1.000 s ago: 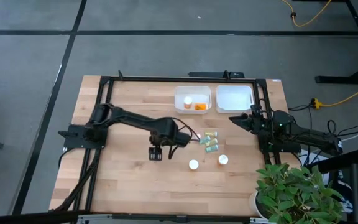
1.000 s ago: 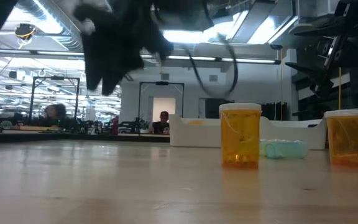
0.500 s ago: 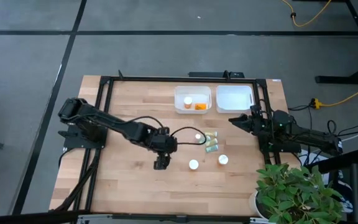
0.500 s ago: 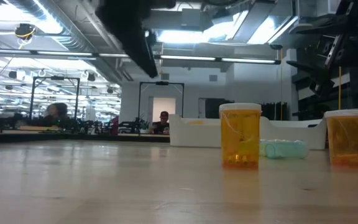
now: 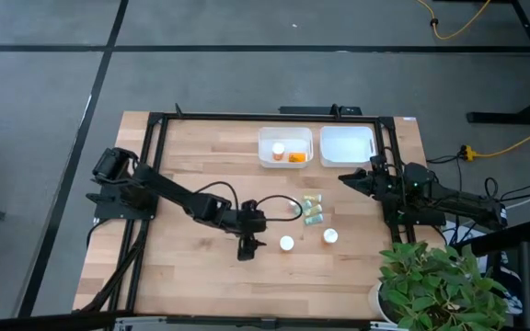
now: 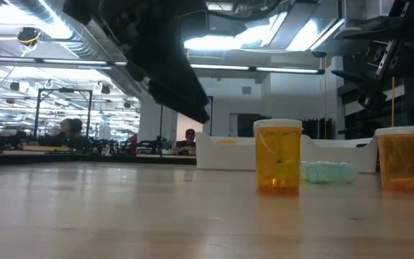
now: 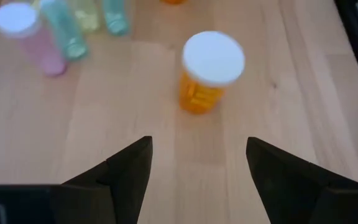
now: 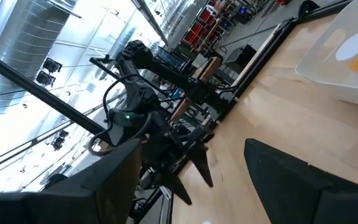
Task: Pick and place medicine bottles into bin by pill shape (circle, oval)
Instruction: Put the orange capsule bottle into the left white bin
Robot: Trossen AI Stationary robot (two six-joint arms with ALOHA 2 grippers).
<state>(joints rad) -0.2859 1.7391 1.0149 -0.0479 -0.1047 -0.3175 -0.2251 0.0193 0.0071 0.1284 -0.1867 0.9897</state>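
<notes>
On the pale wooden table point(image 5: 182, 267), the left gripper point(image 5: 247, 246) has swung forward within a second, fingers apart and empty, toward the white-capped orange medicine bottle point(image 5: 286, 244); a pickup looks imminent. The right gripper point(image 5: 350, 176) waits open beside the white bins point(image 5: 313, 147)

This is a robotics lab set in a large open-plan industrial hall. The pale wooden butcher-block surface point(image 5: 201, 267) sits in a black metal frame point(image 5: 247, 116) on a grey floor marked with dark tape lines point(image 5: 247, 48). Beyond the surface, the low view shows exposed silver ceiling ducts point(image 6: 56, 32), long strip lights point(image 6: 279, 70), and rows of workbenches with a seated person point(image 6: 190, 141), and the high view shows a yellow cable point(image 5: 449, 32) trailing across the floor.
</notes>
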